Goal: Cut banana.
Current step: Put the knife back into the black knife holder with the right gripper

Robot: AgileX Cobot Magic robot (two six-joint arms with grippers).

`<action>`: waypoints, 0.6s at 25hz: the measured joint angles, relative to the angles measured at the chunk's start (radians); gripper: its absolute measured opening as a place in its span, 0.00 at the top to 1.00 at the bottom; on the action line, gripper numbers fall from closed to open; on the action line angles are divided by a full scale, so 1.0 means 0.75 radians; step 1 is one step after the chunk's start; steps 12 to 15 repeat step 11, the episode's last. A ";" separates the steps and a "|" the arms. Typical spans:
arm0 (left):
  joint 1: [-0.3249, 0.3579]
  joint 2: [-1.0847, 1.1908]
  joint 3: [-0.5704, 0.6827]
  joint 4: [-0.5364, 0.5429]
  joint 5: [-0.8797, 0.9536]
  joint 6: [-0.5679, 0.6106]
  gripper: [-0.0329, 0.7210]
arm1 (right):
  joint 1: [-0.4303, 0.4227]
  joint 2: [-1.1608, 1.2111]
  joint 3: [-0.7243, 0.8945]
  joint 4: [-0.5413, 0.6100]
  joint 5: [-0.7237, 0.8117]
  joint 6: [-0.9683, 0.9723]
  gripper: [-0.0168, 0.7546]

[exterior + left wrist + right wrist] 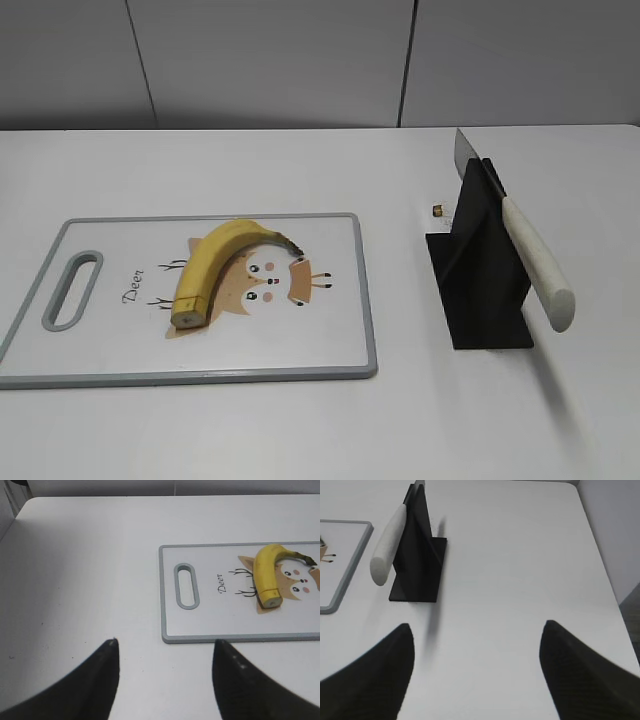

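Observation:
The yellow banana (215, 262) lies curved on the white cutting board (330, 340), stem tip to the right, flat brownish end toward the front. It also shows in the left wrist view (266, 572) on the board (200, 625). A knife with a white handle (535, 262) rests in a black stand (480, 290) right of the board; the right wrist view shows the handle (387, 542) and stand (420, 565). My left gripper (165, 645) is open and empty over bare table, left of the board. My right gripper (477, 627) is open and empty, near and right of the stand.
A small brownish object (438, 210) lies on the table behind the stand. The board has a grey rim and a handle slot (72, 290) at its left end. The table's right edge (600, 555) shows in the right wrist view. A grey wall stands behind.

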 joint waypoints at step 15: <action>0.000 0.000 0.000 0.000 0.000 0.000 0.19 | -0.011 0.000 0.000 0.000 0.000 0.000 0.23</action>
